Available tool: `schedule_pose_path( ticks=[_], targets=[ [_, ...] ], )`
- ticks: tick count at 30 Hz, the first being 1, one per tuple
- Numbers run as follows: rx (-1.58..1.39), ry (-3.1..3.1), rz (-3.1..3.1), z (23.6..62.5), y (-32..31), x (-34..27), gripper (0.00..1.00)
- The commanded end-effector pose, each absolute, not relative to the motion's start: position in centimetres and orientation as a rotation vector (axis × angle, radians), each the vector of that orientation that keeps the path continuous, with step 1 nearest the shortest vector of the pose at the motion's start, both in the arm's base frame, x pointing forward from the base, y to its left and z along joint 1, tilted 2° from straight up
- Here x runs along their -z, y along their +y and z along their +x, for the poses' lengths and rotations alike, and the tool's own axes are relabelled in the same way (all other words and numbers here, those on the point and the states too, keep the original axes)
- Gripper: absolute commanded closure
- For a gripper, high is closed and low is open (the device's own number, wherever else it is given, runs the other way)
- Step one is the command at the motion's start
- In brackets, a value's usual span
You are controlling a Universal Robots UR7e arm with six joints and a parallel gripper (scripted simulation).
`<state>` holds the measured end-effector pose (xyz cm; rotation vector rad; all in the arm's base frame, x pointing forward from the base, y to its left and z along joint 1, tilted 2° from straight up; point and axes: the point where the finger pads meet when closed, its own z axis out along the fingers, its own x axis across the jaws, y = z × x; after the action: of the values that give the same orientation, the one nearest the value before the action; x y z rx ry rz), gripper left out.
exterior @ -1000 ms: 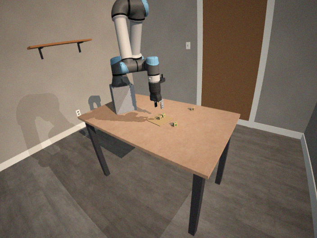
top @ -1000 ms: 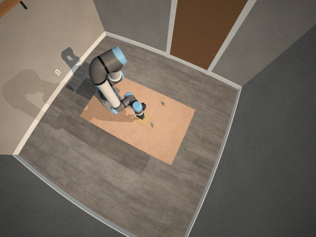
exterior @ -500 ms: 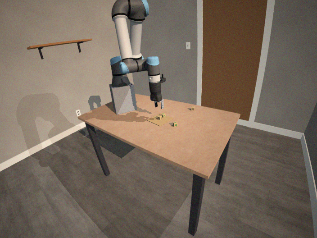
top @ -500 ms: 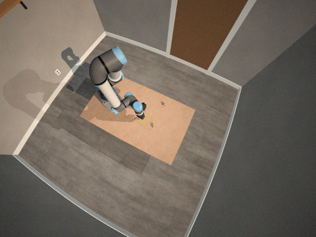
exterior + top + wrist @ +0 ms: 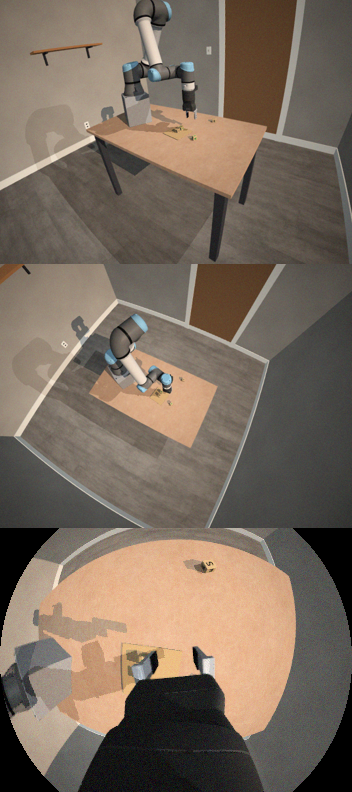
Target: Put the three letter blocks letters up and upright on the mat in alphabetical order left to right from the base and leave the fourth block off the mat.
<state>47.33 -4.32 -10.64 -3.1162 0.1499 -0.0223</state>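
Note:
A tan mat [image 5: 177, 133] lies on the table, with two small letter blocks [image 5: 178, 129] side by side on it. A third block [image 5: 194, 137] with a green mark lies on the table just off the mat's right corner. A fourth block [image 5: 213, 120] lies far back on the table. My gripper [image 5: 190, 115] is open and empty, raised above the table just behind the mat. In the wrist view my fingers hang over the mat and hide most of its blocks; the far block [image 5: 208, 566] shows ahead. Its letter reads S; the other letters are too small to read.
The robot's grey base pedestal [image 5: 136, 109] stands at the table's back left corner. The table edges are far from the mat on the front and right sides.

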Motion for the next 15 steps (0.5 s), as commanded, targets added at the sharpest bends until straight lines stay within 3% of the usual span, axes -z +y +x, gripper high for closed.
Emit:
schedule_pose_path(
  ticks=[1, 8, 15],
  targets=[
    [0.028, -0.008, -3.121, 52.1, 1.0, 10.6, 0.0],
    [0.031, -0.199, -3.115, 56.6, 9.0, 10.6, 0.0],
    [0.032, -0.265, -3.11, 57.9, 12.2, 10.5, 0.0]
  ],
)
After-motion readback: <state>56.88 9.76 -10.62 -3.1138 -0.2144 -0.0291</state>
